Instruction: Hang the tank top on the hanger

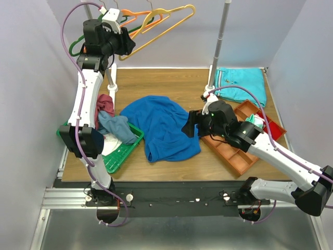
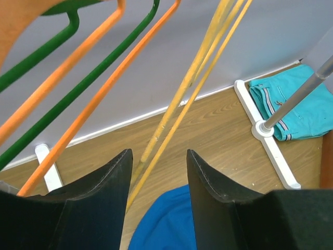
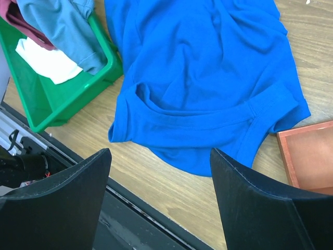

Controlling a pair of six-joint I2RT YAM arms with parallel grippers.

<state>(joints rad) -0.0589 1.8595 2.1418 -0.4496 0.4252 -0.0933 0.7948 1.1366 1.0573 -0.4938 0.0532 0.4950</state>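
The royal blue tank top (image 1: 161, 125) lies spread on the wooden table; it also shows in the right wrist view (image 3: 197, 78) and at the bottom of the left wrist view (image 2: 166, 224). The thin yellow hanger (image 1: 161, 26) hangs at the back left beside the orange and green ones. My left gripper (image 1: 125, 44) is raised to it and open. In the left wrist view the yellow hanger (image 2: 192, 78) runs down into the gap of the left gripper (image 2: 158, 156), close to the left finger, not clamped. My right gripper (image 1: 190, 127) is open and empty, hovering over the top's right edge (image 3: 160, 151).
An orange hanger (image 1: 140, 18) and a green hanger (image 1: 78, 47) hang by the yellow one. A green basket (image 1: 122, 151) of clothes sits front left. A brown tray (image 1: 244, 151) is at the right, a folded turquoise garment (image 1: 239, 83) behind it, and a rack pole (image 1: 221, 36) at the back.
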